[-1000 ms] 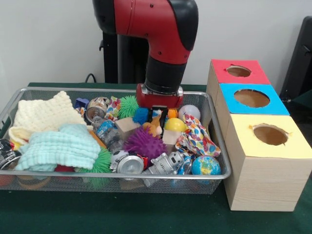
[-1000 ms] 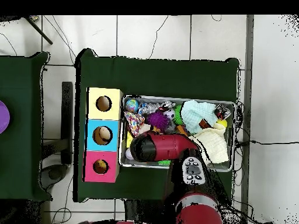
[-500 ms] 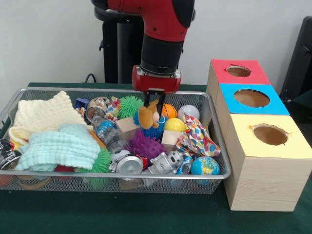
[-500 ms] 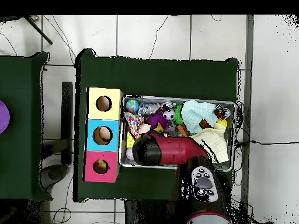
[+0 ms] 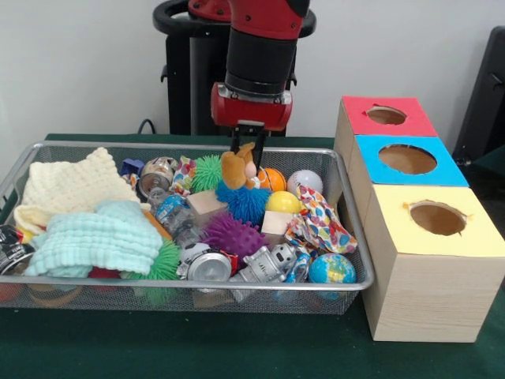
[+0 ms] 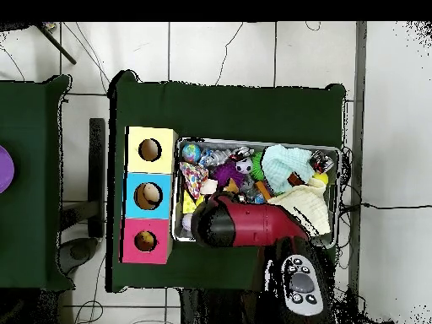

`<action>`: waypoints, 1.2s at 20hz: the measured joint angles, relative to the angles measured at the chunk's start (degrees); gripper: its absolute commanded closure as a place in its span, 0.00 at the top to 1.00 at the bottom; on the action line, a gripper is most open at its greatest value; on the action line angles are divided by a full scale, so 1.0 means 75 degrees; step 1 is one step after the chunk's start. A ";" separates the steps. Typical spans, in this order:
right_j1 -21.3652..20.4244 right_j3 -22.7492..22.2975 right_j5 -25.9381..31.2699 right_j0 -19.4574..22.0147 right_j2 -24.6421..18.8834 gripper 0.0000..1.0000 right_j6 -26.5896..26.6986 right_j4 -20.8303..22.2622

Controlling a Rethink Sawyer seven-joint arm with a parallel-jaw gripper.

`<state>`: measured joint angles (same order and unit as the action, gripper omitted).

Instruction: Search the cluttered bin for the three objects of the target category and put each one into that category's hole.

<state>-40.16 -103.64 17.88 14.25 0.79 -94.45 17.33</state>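
Note:
My gripper (image 5: 246,152) hangs over the back middle of the wire bin (image 5: 189,283), shut on the top of a small brown plush animal (image 5: 234,170). The plush dangles just above a blue spiky ball (image 5: 243,204) in the clutter. To the right stand three wooden boxes with holes: red-topped (image 5: 387,116), blue-topped (image 5: 408,159) and yellow-topped (image 5: 438,219). From overhead the red arm (image 6: 249,224) hides the gripper and the plush; the yellow (image 6: 150,150), blue (image 6: 148,196) and red (image 6: 145,241) boxes line the bin's left side.
The bin holds a purple spiky ball (image 5: 233,234), green spiky balls (image 5: 207,170), a globe ball (image 5: 332,268), a white ball (image 5: 305,182), a yellow ball (image 5: 282,203), cans (image 5: 209,266), a patterned cloth (image 5: 319,225), a cream cloth (image 5: 71,185) and an aqua cloth (image 5: 102,237).
The gripper has risen out of the clutter with the brown plush shut in it. The arm has drawn upward and the plush now hangs above the blue spiky ball.

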 measured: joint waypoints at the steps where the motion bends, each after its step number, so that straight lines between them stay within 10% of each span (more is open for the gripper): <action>1: -0.0041 -0.0029 0.0000 0.0001 0.0000 0.00 0.0000 0.0000; 24: -0.1417 -0.1289 0.0272 0.0174 -0.0186 0.00 0.0000 -0.0235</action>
<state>-50.79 -113.30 19.93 15.56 -0.61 -94.45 15.57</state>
